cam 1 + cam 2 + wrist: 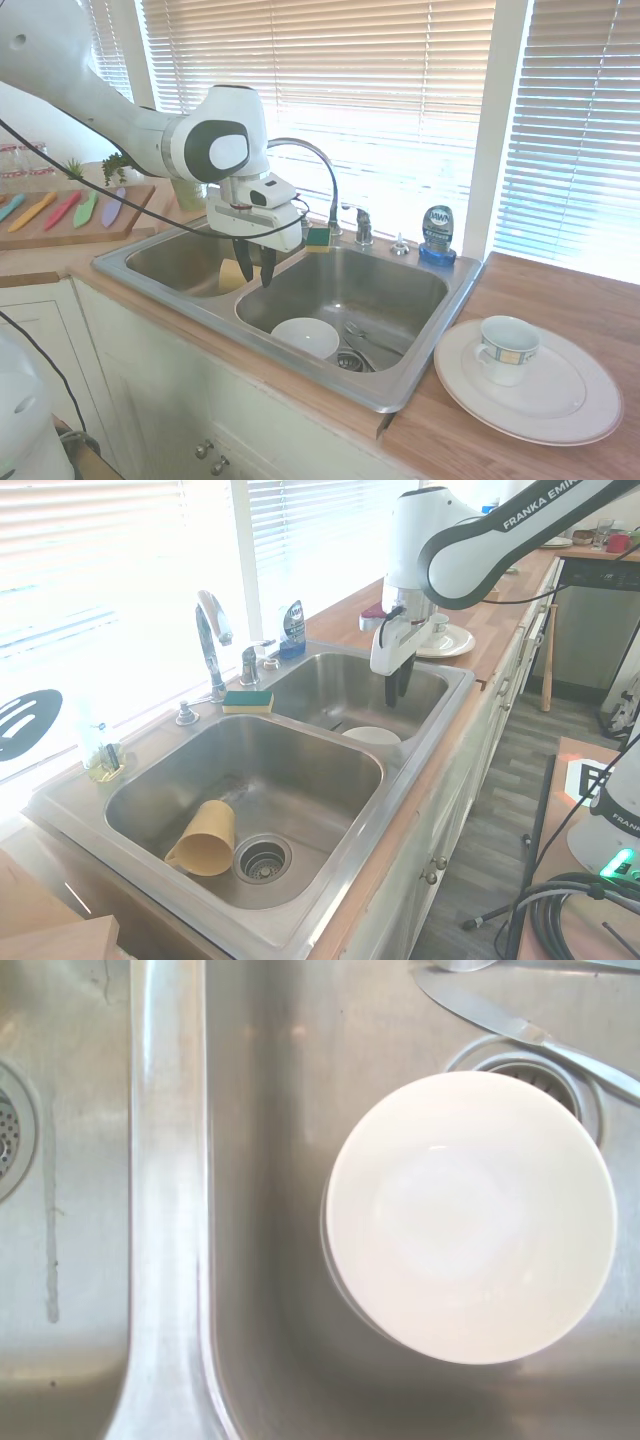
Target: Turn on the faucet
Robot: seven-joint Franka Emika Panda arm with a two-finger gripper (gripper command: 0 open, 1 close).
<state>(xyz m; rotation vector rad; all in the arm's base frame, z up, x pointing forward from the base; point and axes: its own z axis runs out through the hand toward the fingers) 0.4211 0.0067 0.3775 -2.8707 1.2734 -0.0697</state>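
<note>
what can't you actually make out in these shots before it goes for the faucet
- Faucet spout tip: first exterior view, behind the gripper.
- Lever handle position: small and washed out by window glare in both exterior views.
- Soap bottle label: too small to read.
- Knife in the sink: wrist view, cut off by the picture's edge.
- Drain under the white bowl: wrist view, partly covered by the bowl.

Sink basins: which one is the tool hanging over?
The basin holding the white bowl, nearer the soap bottle; the other basin holds a tan cup.
</note>
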